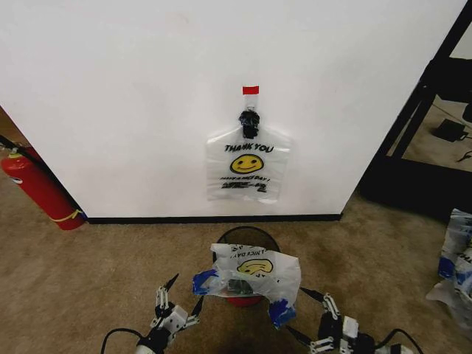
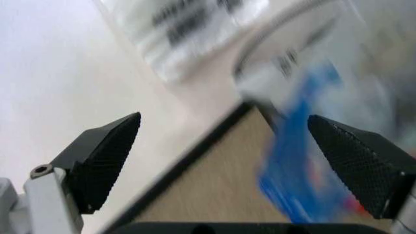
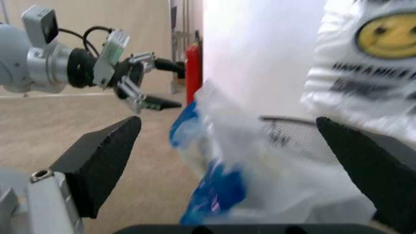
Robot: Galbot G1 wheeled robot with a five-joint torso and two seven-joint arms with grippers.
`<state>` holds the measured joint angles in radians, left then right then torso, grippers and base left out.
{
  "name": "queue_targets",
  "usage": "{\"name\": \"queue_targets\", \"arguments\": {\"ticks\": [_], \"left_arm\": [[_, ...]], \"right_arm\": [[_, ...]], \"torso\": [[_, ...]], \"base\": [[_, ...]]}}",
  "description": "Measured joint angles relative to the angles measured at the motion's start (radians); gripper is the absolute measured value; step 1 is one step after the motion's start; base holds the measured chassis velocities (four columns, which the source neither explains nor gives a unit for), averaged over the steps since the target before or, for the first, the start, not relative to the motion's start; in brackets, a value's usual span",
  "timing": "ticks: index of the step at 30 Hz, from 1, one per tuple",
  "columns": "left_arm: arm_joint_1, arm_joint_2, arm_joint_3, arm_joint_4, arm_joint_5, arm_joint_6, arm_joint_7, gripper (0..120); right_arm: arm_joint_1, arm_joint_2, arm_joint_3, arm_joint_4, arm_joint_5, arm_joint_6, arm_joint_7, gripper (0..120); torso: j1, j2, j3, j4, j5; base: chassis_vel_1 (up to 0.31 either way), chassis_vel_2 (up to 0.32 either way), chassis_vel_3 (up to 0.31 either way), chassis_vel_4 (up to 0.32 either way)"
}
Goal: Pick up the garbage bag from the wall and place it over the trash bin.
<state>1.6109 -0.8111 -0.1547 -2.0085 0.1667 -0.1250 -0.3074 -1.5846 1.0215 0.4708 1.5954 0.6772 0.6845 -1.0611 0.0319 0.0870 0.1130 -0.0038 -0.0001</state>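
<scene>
One garbage bag (image 1: 248, 166) with a yellow smiley face hangs from a clip on the white wall, under a strip of red tape. A second, similar bag (image 1: 254, 271) lies draped over the trash bin (image 1: 247, 234), whose black mesh rim and red base show around it. My left gripper (image 1: 186, 289) stands open just left of the draped bag's blue corner (image 2: 295, 180). On the other side my right gripper (image 1: 297, 310) is open too, beside the bag's right blue corner. From the right wrist, the draped bag (image 3: 260, 165) and the bin's mesh (image 3: 293, 134) sit between the open fingers.
A red fire extinguisher (image 1: 37, 188) leans at the wall's left end. A black shelf frame (image 1: 420, 110) stands at the right, with more plastic bags (image 1: 457, 258) on the carpet near it. Brown carpet lies open around the bin.
</scene>
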Motion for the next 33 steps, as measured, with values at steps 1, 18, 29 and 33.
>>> {"name": "queue_targets", "arguments": {"ticks": [1, 18, 29, 33], "left_arm": [[0.0, 0.0, 0.0, 0.0, 0.0, 0.0, 0.0, 100], [-0.354, 0.106, 0.044, -0.036, -0.442, 0.031, 0.363, 100], [-0.863, 0.041, 0.347, 0.354, -0.272, 0.03, 0.631, 100], [-0.924, 0.04, 0.396, 0.418, -0.193, 0.038, 0.645, 100]], "right_arm": [[0.0, 0.0, 0.0, 0.0, 0.0, 0.0, 0.0, 100], [0.163, -0.032, -0.067, 0.194, 0.038, -0.11, 0.779, 100], [0.152, 0.015, -0.027, 0.187, -0.037, -0.102, 0.873, 100], [0.131, 0.039, -0.015, 0.194, -0.051, -0.091, 0.861, 100]], "torso": [[0.0, 0.0, 0.0, 0.0, 0.0], [0.0, 0.0, 0.0, 0.0025, -0.0001], [0.0, 0.0, 0.0, 0.0007, -0.0004], [0.0, 0.0, 0.0, 0.0005, 0.0001]], "base": [[0.0, 0.0, 0.0, 0.0], [0.0, 0.0, 0.0, 0.0], [0.0, 0.0, 0.0, 0.0], [0.0, 0.0, 0.0, 0.0]]}}
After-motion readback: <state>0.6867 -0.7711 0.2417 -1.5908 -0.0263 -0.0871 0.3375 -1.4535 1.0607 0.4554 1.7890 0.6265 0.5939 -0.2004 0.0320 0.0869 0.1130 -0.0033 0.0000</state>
